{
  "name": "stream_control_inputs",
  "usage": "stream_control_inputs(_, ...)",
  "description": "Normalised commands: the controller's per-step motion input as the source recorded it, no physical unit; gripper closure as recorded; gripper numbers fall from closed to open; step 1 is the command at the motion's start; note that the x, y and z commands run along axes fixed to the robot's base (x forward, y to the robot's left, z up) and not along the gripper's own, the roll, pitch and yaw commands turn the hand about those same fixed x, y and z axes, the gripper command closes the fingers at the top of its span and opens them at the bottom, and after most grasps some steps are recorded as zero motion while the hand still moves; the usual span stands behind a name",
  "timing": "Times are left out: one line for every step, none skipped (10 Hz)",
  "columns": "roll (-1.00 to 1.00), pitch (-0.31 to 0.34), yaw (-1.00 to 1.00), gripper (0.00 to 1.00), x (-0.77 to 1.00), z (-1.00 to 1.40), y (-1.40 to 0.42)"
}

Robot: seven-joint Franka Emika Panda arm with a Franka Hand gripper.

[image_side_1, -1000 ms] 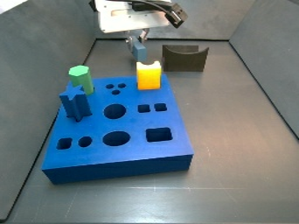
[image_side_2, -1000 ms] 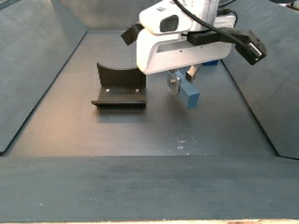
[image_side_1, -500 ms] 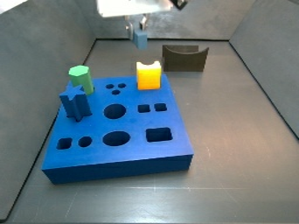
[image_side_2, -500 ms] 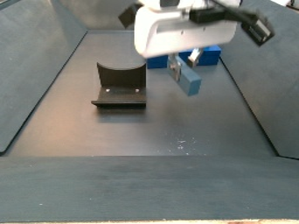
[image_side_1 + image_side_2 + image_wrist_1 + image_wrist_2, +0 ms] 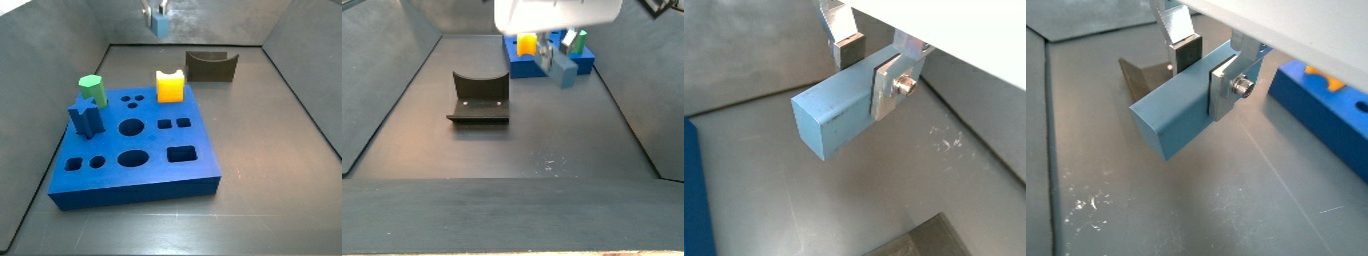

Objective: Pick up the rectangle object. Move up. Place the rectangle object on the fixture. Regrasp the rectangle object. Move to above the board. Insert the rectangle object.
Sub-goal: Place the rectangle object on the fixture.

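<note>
Gripper high above the floor, clamped on the bar: in both wrist views the silver fingers press its two long faces, and the bar's free end sticks out past them, clear of everything below. In a side view the bar hangs near the top edge of the frame, above the far end of the enclosure; in a side view it shows just below the white gripper body.

Fixture sits on the dark floor by the back wall, well apart from the bar; it also shows in a side view and behind the bar in a wrist view.

Board lies flat on the floor. A yellow block, a green-topped peg and a dark blue peg stand in it. The other holes show open.
</note>
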Motion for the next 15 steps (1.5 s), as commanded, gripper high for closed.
stream_control_inputs(0.18, 0.095, 0.02, 1.0, -0.02, 0.73, 0.0)
stream_control_inputs(0.18, 0.106, 0.03, 1.0, -0.02, 0.59, 0.0)
stream_control_inputs(0.17, 0.121, 0.03, 1.0, -0.01, 0.39, 0.0)
stream_control_inputs(0.18, 0.132, 0.04, 1.0, 0.0, 0.24, 0.0)
stream_control_inputs(0.19, 0.099, -1.0, 1.0, 1.0, -0.36, 0.0)
stream_control_inputs(0.19, 0.104, -1.0, 1.0, 1.0, -0.42, 0.0)
stream_control_inputs(0.17, 0.111, -1.0, 1.0, 1.0, -0.39, 0.0)
stream_control_inputs(0.18, 0.147, -1.0, 1.0, 1.0, -0.32, 0.01)
stream_control_inputs(0.2, 0.189, -1.0, 1.0, 1.0, -0.29, 0.0)
stream_control_inputs(0.16, 0.173, -0.42, 1.0, 1.0, -0.27, 0.01)
stream_control_inputs(0.13, 0.153, -0.2, 1.0, 1.0, -0.25, 0.01)
stream_control_inputs(0.09, 0.127, -0.06, 1.0, 1.0, -0.21, 0.01)
stream_control_inputs(0.07, 0.127, -0.04, 1.0, 1.0, -0.19, 0.01)
stream_control_inputs(0.05, 0.127, -0.02, 1.0, 1.0, -0.17, 0.01)
stream_control_inputs(0.02, 0.131, -0.01, 1.0, 1.0, -0.15, 0.0)
